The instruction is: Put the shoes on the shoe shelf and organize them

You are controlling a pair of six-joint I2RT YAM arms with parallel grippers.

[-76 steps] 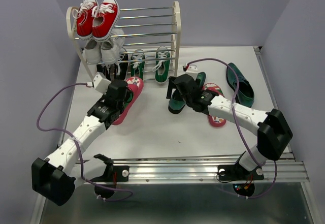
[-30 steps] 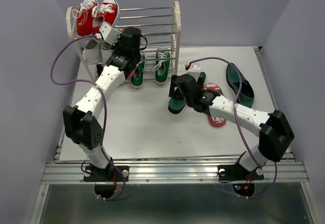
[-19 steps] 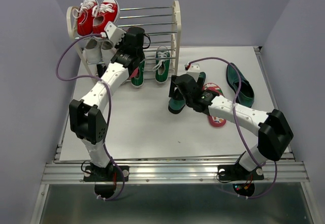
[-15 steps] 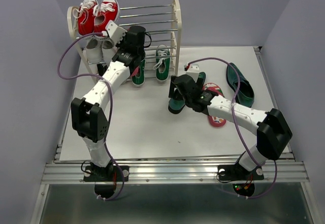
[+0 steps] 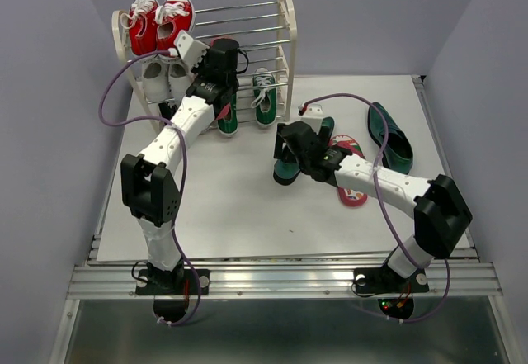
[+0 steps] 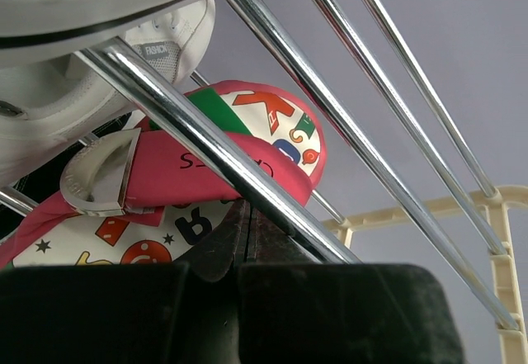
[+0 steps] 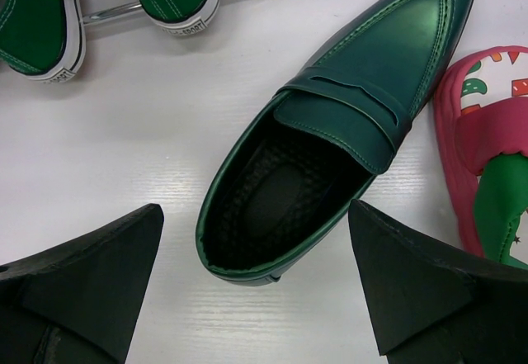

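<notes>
Left hand [image 6: 247,234] lifted flip-flop [image 6: 280,125] (clamped) up to shelf [image 5: 286,30]

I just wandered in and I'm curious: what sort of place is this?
Probably a robotics test bench, not a home: two white jointed arms bolted to a metal rail, a white table boxed in by plain grey walls, and a small cream-and-silver shoe rack.

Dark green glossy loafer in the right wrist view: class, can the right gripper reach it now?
Probably yes: the open right gripper hovers above the dark green glossy loafer, fingers straddling it, nothing between.
</notes>
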